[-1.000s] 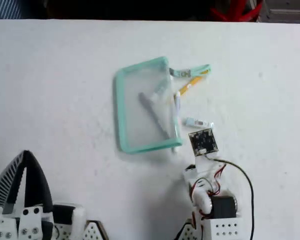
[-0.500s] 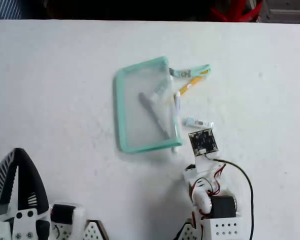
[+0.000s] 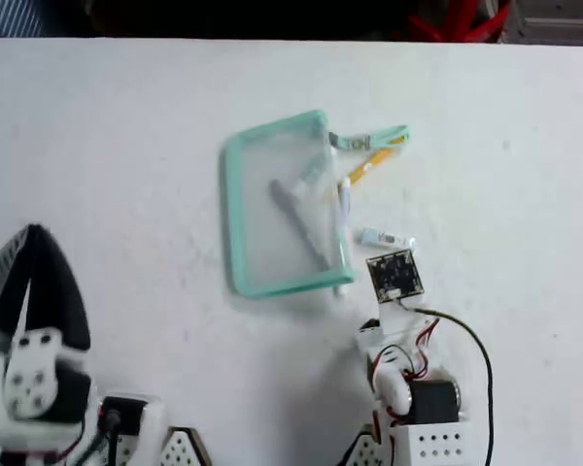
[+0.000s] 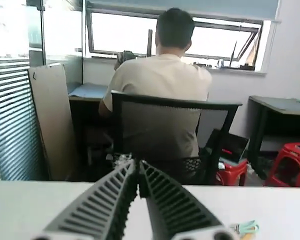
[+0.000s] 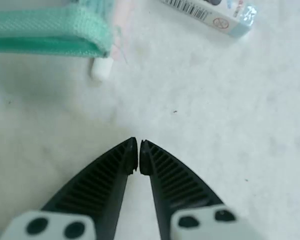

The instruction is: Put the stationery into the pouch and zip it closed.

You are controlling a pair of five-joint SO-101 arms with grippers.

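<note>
Your right gripper (image 5: 139, 150), jaws pressed together, sits just short of the eraser (image 3: 384, 238). The eraser lies beside the open edge of the pouch (image 3: 230, 214), its long axis pointing at that opening. The left gripper (image 4: 138, 172), also closed, is well away, so the right arm is nearer.

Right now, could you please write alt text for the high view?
A clear pouch with mint-green trim lies on a white table, a grey pen inside, a yellow pen and small eraser beside it. The right arm sits near the eraser; the left arm is at the lower-left corner.
</note>
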